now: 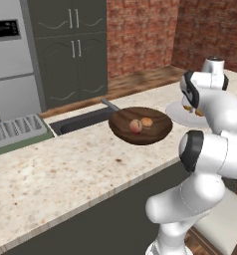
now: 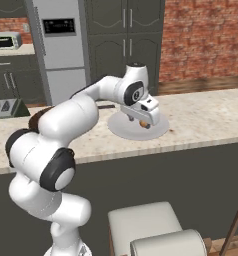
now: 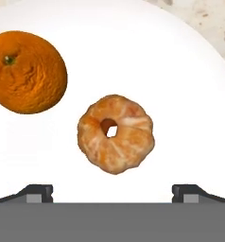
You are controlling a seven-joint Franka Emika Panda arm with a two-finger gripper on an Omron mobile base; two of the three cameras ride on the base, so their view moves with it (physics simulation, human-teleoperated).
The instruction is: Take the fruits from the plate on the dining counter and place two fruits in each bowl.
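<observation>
My gripper (image 3: 113,194) hangs open just above the pale plate (image 3: 180,94) on the beige dining counter (image 1: 65,169), its fingertips (image 3: 38,193) spread wide. Ahead of them on the plate lie a peeled orange fruit (image 3: 116,133) and, further left, a whole orange fruit (image 3: 28,72); neither is gripped. In the right base view the gripper (image 2: 141,121) sits over the plate (image 2: 158,131). The dark brown wooden bowl (image 1: 123,133) stands left of the plate (image 1: 177,113) and holds a reddish fruit (image 1: 135,126) and a peach-tan fruit (image 1: 147,122). The red bowl is out of view.
A dark sink (image 1: 80,121) and a dish rack (image 1: 16,130) lie to the left of the wooden bowl. A white stool (image 2: 146,225) stands in front of the counter. The fridge (image 2: 61,45) and dark cabinets (image 1: 70,50) line the back wall.
</observation>
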